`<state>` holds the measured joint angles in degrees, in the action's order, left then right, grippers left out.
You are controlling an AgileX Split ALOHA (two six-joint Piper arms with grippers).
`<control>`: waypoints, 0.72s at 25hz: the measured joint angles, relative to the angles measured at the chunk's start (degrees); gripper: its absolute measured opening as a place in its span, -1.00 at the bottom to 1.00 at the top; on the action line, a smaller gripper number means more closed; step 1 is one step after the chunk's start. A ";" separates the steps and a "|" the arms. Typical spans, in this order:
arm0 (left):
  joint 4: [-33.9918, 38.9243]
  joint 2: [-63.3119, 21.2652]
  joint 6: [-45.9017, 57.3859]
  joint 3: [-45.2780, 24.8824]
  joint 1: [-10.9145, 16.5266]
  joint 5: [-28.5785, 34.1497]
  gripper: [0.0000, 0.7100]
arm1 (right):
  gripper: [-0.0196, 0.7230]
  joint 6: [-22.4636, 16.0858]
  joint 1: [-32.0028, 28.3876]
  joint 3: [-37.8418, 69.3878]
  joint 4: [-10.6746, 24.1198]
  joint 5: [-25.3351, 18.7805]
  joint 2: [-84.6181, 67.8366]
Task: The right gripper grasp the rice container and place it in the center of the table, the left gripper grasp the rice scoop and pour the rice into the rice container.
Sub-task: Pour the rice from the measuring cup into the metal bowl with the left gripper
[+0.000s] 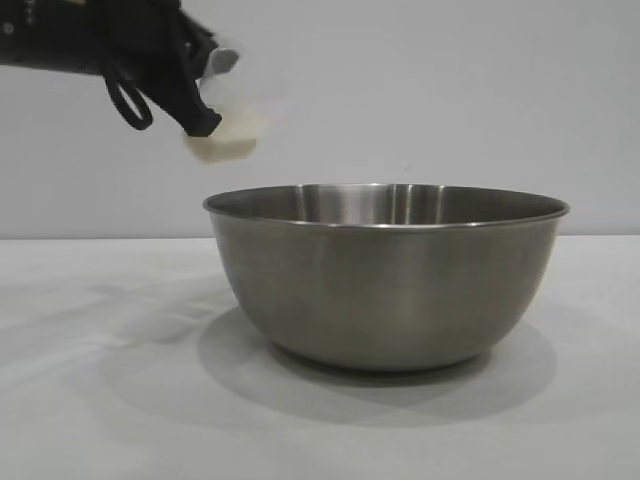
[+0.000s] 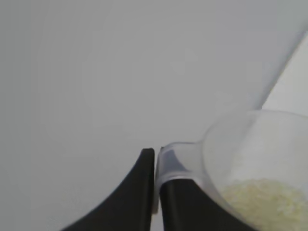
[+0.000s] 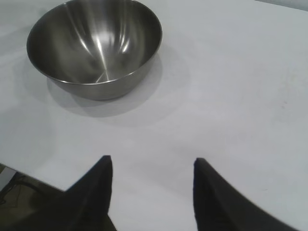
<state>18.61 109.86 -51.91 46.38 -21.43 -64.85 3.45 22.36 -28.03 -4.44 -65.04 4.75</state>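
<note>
A wide, round stainless-steel rice container (image 1: pixel 386 275) stands empty on the plain white table (image 1: pixel 100 400), set where it can catch a pour. The left gripper (image 2: pixel 155 192), fingers closed on the handle of the small translucent plastic rice scoop (image 2: pixel 255 168), holds it raised beside the rim, white rice (image 2: pixel 264 197) inside. The right gripper (image 3: pixel 151 166) rests well apart from the container, fingers open, holding nothing.
</note>
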 joint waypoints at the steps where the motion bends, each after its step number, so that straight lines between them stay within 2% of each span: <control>1: 0.94 0.00 -3.69 0.00 -0.69 0.00 -1.00 | 0.02 0.00 0.00 0.00 0.00 0.00 0.00; 7: 10.42 -0.22 -17.35 0.00 -4.06 0.00 -1.00 | 0.02 0.00 0.00 0.00 0.00 0.00 0.00; 13: 18.94 -0.22 -25.07 0.00 -4.18 0.00 -1.00 | 0.02 0.00 0.00 0.00 0.00 0.00 0.00; 18: 29.39 -0.22 -29.54 2.48 -4.18 1.42 -1.00 | 0.02 0.00 0.00 0.00 0.00 0.00 0.00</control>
<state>48.00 109.64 -81.44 48.86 -25.61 -63.43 3.45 22.36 -28.03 -4.44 -65.04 4.75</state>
